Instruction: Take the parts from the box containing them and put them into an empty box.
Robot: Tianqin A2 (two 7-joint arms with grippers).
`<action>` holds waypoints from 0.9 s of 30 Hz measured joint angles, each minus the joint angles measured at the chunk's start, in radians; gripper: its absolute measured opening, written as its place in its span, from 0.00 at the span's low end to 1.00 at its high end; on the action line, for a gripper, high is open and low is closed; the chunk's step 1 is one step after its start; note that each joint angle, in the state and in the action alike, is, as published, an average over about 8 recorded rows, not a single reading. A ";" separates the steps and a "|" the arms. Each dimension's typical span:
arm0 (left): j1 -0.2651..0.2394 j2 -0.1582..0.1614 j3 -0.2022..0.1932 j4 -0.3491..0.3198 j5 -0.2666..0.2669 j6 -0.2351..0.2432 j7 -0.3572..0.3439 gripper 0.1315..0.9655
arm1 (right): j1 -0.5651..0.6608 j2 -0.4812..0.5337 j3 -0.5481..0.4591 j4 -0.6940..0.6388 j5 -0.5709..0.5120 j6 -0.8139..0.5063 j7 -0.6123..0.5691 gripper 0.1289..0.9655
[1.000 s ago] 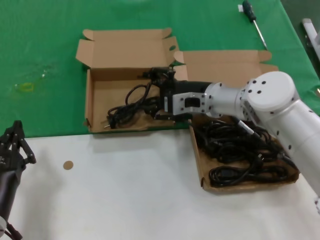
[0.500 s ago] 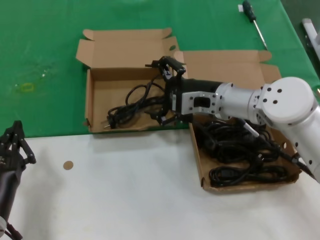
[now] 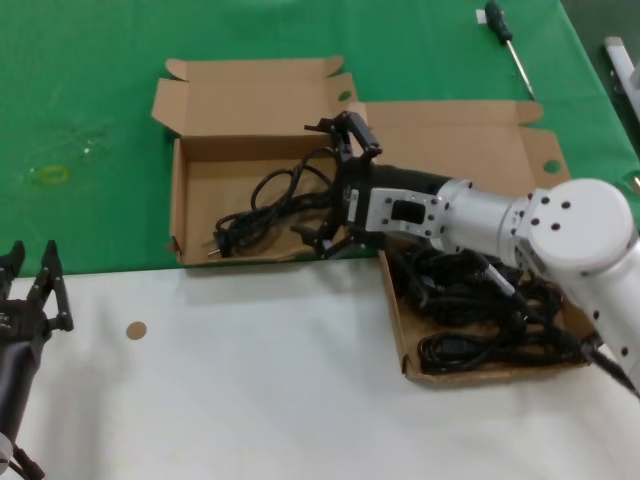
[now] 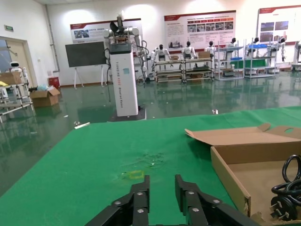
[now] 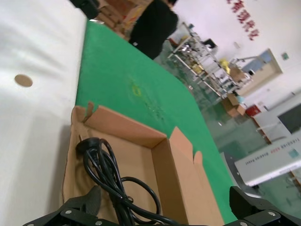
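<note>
Head view: right gripper point(image 3: 336, 188) hung with jaws spread wide and empty over the smaller box point(image 3: 200, 215), at 3 o'clock of the dropped cord point(image 3: 262, 208); remaining cords point(image 3: 480, 310) sat in the wider box point(image 3: 405, 340). Left wrist view: left gripper point(image 4: 162, 195) idled nearly closed, empty. Right wrist view: the cord's loop ran beside the fingers point(image 5: 82, 205), so it could have snagged and dragged out on retreat.

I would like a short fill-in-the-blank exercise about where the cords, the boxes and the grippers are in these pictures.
1. The right gripper is over the smaller box with its fingers ____.
2. One black cord lies inside the ____ box.
3. The wider box holds ____ cords.
4. The screwdriver lies on the ____ cloth.

Missing words: open; smaller; several; green
</note>
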 joint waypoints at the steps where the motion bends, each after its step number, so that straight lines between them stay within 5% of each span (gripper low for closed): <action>1: 0.000 0.000 0.000 0.000 0.000 0.000 0.000 0.11 | -0.010 0.000 0.005 0.007 0.004 0.008 0.007 0.97; 15: 0.000 0.000 0.000 0.000 0.000 0.000 0.000 0.36 | -0.163 -0.003 0.087 0.113 0.067 0.127 0.106 1.00; 23: 0.000 0.000 0.000 0.000 0.000 0.000 0.000 0.63 | -0.252 -0.005 0.135 0.175 0.103 0.197 0.164 1.00; 27: 0.000 0.000 0.000 0.000 0.000 0.000 0.000 0.63 | -0.296 -0.006 0.158 0.205 0.121 0.231 0.192 1.00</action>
